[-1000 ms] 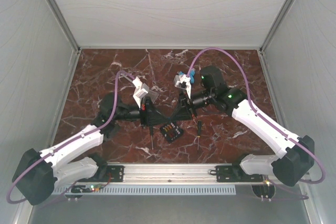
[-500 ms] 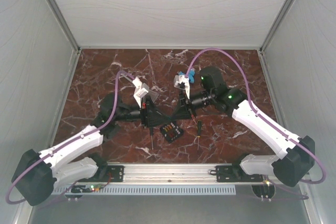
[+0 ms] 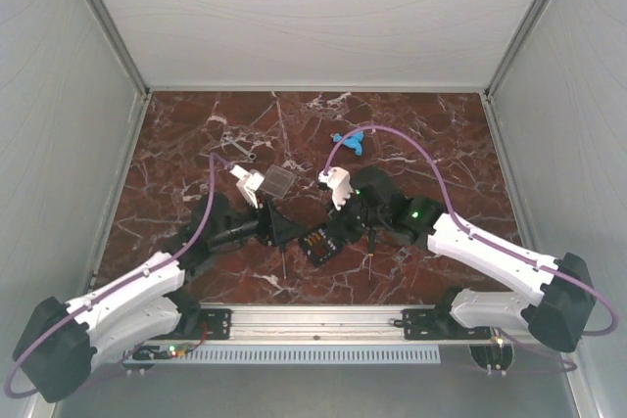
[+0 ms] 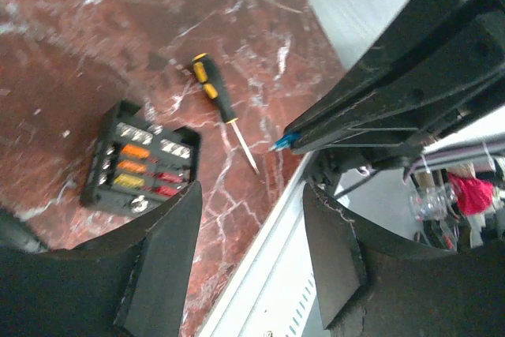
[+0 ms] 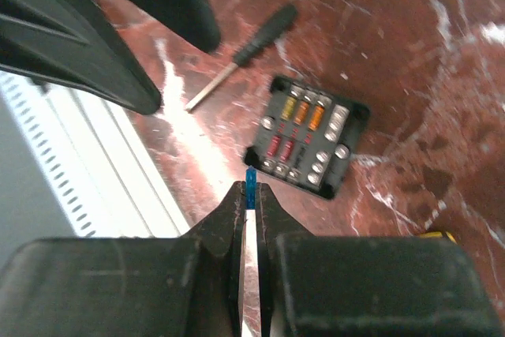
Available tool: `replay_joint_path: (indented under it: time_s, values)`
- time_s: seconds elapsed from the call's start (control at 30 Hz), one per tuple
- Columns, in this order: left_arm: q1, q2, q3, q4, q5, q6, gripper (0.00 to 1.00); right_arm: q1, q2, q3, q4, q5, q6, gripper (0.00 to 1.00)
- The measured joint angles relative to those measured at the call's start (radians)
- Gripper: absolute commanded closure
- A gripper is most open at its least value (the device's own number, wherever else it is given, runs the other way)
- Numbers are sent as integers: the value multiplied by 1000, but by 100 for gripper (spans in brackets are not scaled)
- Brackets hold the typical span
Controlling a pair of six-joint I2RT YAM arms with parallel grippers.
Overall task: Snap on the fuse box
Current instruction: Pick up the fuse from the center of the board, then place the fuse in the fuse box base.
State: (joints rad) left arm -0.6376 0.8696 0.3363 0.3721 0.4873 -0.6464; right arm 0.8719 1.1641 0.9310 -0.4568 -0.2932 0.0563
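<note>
One blue fuse in R gripper (L gripper agape) nr fuse box.

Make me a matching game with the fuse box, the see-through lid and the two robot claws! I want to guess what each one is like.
Things:
1. fuse box
2. clear lid
3. left gripper
4. right gripper

What they are like:
A. pinching a tiny blue bit
B. open, with nothing in it
C. lying off to one side, not on the box
D. black, uncovered, with orange and red fuses showing

Right pairs: 1-D, 2-C, 3-B, 4-A.
</note>
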Motion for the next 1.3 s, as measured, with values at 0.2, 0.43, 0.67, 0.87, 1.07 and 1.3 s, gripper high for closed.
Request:
replay_joint_path:
  time_s: [0.2, 0.43, 0.67, 0.87, 1.07, 1.3]
  values:
    - [0, 66, -1, -101, -87, -77, 47, 54, 1, -100, 49, 216, 81, 100]
    - [-1, 247, 1, -143, -94, -162, 53, 127, 72, -153, 124, 377, 126, 100]
    - [-19, 389, 39, -181, -91, -189, 60, 186, 143, -153, 165, 474, 153, 100]
    - [-20, 454, 87, -198, -91, -196, 63, 196, 185, -153, 178, 505, 176, 100]
    - [-23, 499, 108, -204, -91, -200, 65, 203, 238, -153, 179, 516, 196, 100]
    - [-24, 553, 124, -210, -91, -205, 66, 208, 259, -153, 195, 517, 211, 100]
